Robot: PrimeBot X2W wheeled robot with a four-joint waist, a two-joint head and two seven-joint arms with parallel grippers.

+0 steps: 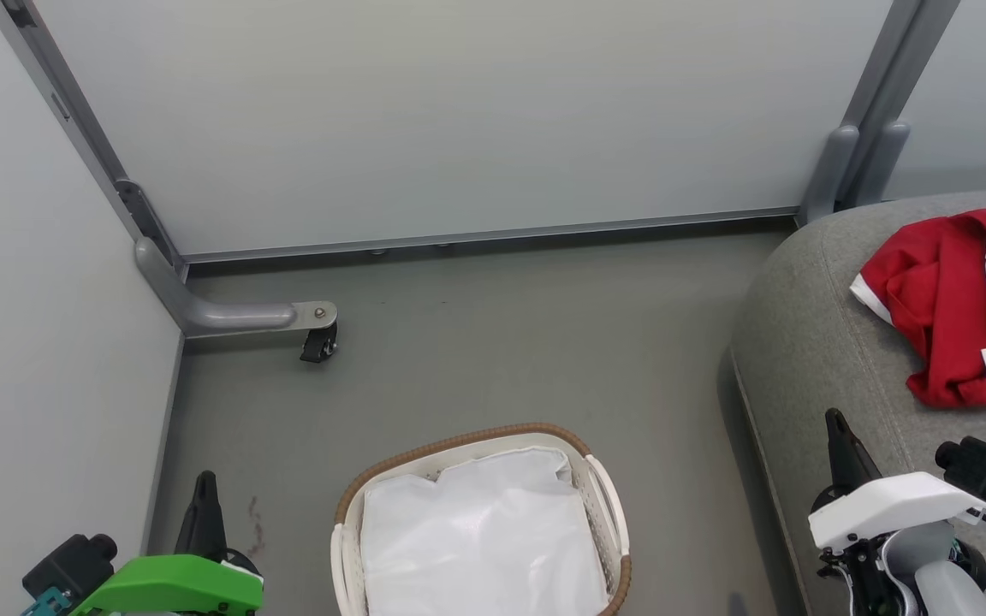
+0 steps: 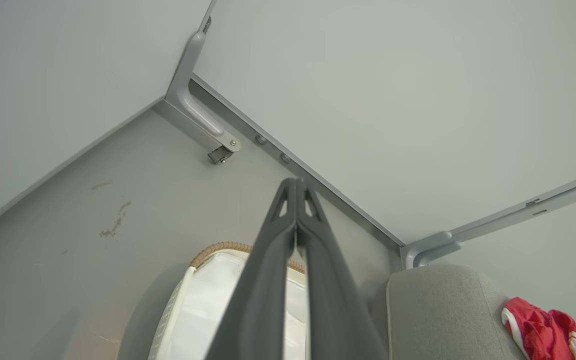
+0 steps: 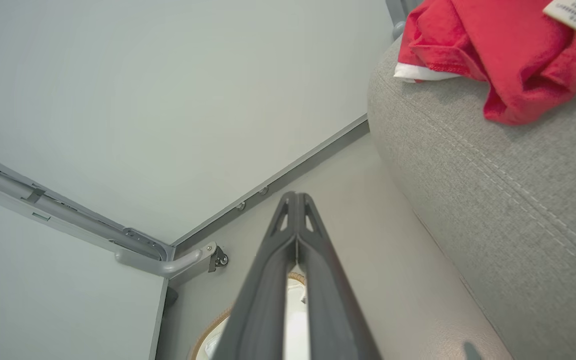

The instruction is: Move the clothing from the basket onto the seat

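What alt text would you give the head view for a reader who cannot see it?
Red-and-white clothing lies crumpled on the grey seat at right, while the white laundry basket on the floor holds a white liner. The left gripper and right gripper sit low, fingers shut.

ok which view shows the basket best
The head view: the basket shows nearly whole from above, with its white liner. The left wrist view catches one end behind the left gripper; the right wrist view, a sliver at its bottom edge.
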